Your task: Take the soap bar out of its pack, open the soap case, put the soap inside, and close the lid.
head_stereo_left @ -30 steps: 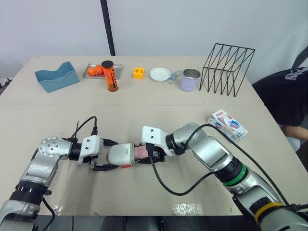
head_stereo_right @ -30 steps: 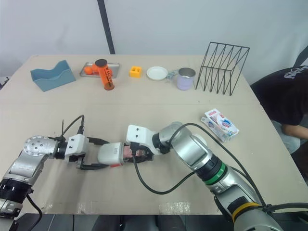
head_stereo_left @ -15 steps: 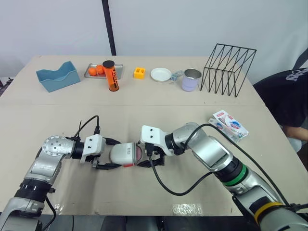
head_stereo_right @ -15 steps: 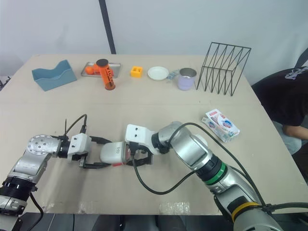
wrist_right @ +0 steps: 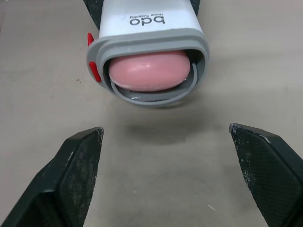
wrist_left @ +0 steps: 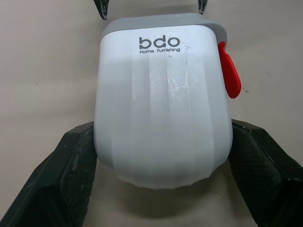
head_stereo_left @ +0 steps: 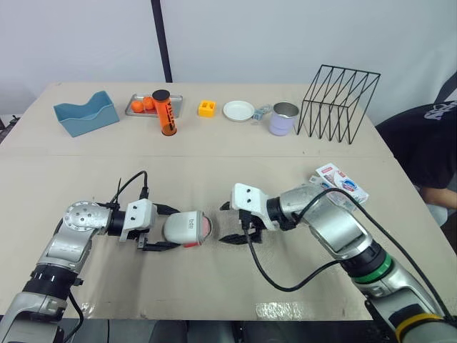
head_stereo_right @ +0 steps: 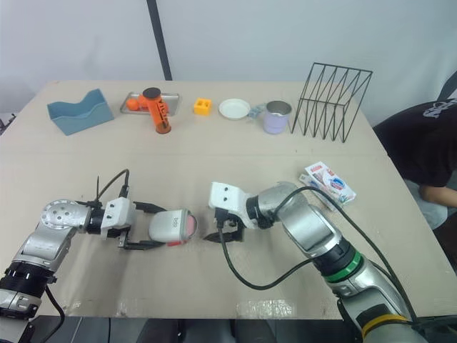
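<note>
Jaws of left gripper (head_stereo_left: 166, 229) clamp white soap case (head_stereo_left: 187, 229), which is held just above table (head_stereo_left: 214, 161). Right gripper (head_stereo_left: 223, 224) jaws spread wide at case's 3 o'clock, facing its open mouth, apart. Pink soap bar (wrist_right: 149, 71) inside. Soap pack (head_stereo_left: 341, 186) at 2 o'clock; mug (head_stereo_left: 283, 118), wire rack (head_stereo_left: 337, 103) well apart at 1 o'clock.

- Bare table (head_stereo_left: 214, 179) between soap case (head_stereo_left: 182, 229) mouth and your right gripper (head_stereo_left: 224, 224), which is spread wide: straight-in path free.
- Left gripper (head_stereo_left: 168, 229) fingers clamp both case flanks; no side entry.
- Right-arm cable (head_stereo_left: 285, 289) loops over near table.
- Soap pack (head_stereo_left: 340, 185) just beside right forearm.
- Wire rack (head_stereo_left: 338, 103), cup (head_stereo_left: 283, 118): well apart.
</note>
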Robot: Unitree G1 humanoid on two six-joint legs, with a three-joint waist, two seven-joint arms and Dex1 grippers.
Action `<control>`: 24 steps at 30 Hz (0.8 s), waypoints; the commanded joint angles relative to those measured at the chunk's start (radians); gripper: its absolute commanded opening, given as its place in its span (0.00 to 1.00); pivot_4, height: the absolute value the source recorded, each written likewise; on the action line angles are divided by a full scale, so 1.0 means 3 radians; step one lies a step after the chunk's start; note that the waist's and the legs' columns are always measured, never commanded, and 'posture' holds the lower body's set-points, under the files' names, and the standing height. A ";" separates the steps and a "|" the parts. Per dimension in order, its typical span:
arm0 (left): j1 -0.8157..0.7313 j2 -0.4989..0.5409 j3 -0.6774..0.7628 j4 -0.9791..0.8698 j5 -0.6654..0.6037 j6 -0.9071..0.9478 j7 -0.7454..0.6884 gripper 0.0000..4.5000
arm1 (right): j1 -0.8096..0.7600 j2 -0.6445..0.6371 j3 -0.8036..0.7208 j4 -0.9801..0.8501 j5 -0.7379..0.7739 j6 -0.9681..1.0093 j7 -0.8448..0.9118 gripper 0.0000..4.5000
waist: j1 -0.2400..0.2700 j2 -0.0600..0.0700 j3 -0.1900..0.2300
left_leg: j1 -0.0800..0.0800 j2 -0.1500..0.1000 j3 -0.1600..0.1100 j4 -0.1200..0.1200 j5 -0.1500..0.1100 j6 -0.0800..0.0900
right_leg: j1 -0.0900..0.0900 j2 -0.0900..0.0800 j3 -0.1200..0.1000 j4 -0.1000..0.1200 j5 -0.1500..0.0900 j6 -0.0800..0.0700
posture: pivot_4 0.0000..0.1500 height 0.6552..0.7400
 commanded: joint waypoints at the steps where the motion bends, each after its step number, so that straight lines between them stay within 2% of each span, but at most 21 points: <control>1: -0.0032 -0.0001 0.0022 -0.0010 -0.0016 -0.0055 0.0028 0.77 | 0.0058 -0.0043 -0.0133 -0.0025 0.0040 -0.0216 0.0018 0.58 | 0.0001 0.0000 0.0000 | 0.0000 0.0000 0.0000 0.0000 0.0000 0.0000 | 0.0000 0.0000 -0.0001 0.0000 0.0000 0.0000 | 1.00 1.00; 2: -0.0031 -0.0001 0.0024 -0.0012 -0.0018 -0.0060 0.0028 0.77 | 0.0078 -0.0050 -0.0132 -0.0015 0.0034 -0.0263 0.0025 0.50 | 0.0000 0.0000 0.0000 | 0.0000 0.0000 0.0000 0.0000 0.0000 0.0000 | 0.0000 0.0000 0.0000 0.0000 0.0000 0.0000 | 1.00 1.00; 4: -0.0029 -0.0001 0.0028 -0.0017 -0.0024 -0.0067 0.0027 0.77 | 0.0099 -0.0052 -0.0111 0.0002 0.0018 -0.0356 0.0034 0.26 | 0.0000 0.0000 0.0000 | 0.0000 0.0000 0.0000 0.0000 0.0000 0.0000 | 0.0000 0.0000 0.0000 0.0000 0.0000 0.0000 | 1.00 1.00; 5: -0.0031 -0.0001 0.0029 -0.0019 -0.0027 -0.0066 0.0027 0.77 | 0.0105 -0.0046 -0.0093 0.0016 0.0003 -0.0401 0.0032 0.24 | 0.0000 0.0000 0.0000 | 0.0000 0.0000 0.0000 0.0000 0.0000 0.0000 | 0.0000 0.0000 0.0000 0.0000 0.0000 0.0000 | 1.00 1.00; 9: -0.0025 -0.0002 0.0028 -0.0051 -0.0037 -0.0051 0.0028 0.77 | 0.0119 0.0010 -0.0008 0.0050 -0.0043 -0.0491 0.0012 0.02 | 0.0000 0.0000 0.0000 | 0.0000 0.0000 0.0000 0.0000 0.0000 0.0000 | 0.0000 0.0000 0.0000 -0.0001 0.0000 0.0000 | 1.00 1.00; 24: -0.0010 -0.0007 0.0024 -0.0118 -0.0045 -0.0006 0.0049 0.77 | 0.0091 0.0238 0.0130 0.0194 -0.0184 -0.0621 0.0004 0.02 | 0.0000 0.0000 0.0000 | -0.0001 0.0000 -0.0001 0.0000 0.0001 -0.0001 | 0.0000 0.0000 0.0000 0.0000 0.0000 0.0000 | 1.00 1.00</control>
